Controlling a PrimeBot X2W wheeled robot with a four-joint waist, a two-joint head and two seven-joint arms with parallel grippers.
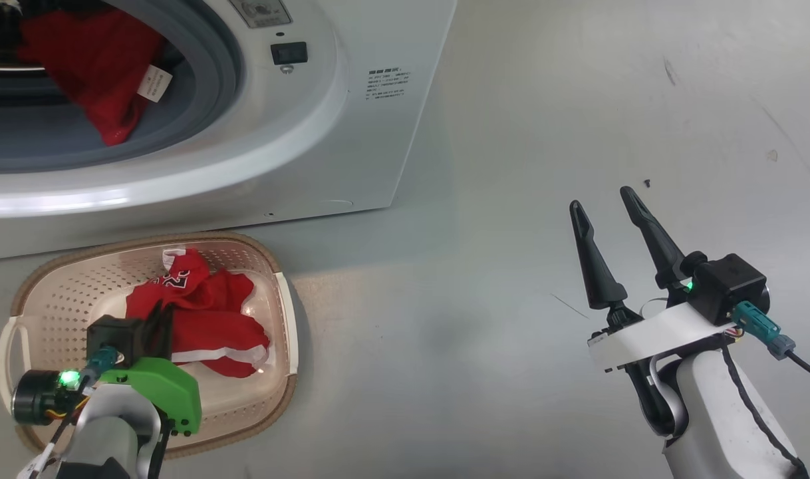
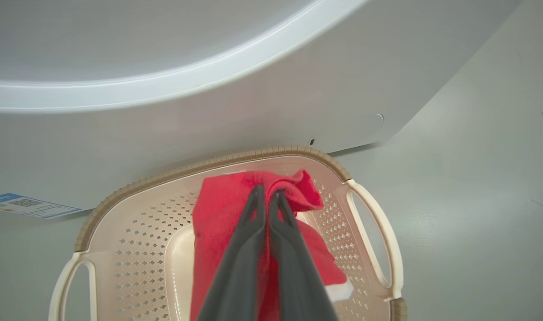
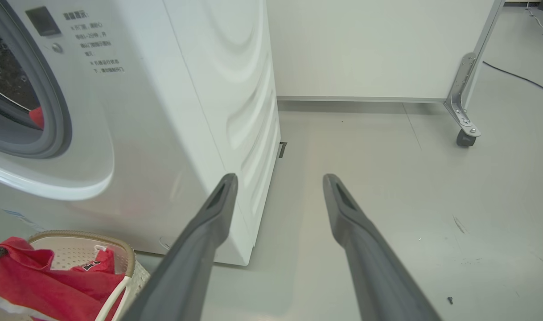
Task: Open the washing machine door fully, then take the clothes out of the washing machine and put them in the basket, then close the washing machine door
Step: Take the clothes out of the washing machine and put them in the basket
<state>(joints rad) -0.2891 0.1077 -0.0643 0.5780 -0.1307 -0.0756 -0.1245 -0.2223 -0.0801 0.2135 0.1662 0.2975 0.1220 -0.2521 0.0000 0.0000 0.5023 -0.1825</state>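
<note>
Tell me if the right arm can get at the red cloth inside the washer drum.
Probably yes. The right pincer stands open and empty over the grey floor, and the red cloth lies just behind the grey rubber gasket of the big white washing machine, with nothing across the opening.

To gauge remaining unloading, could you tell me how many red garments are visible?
2: one jersey in the basket, in the left gripper; another garment in the washing machine. More may be hidden.

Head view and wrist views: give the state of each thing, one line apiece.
left pincer: shut on clothes in basket
right pincer: open, empty
washing machine: drum mouth uncovered, not emptied
clothes in drum: lying inside, untouched
clothes in basket: gripped, lying inside
basket: upright, holding one garment
</note>
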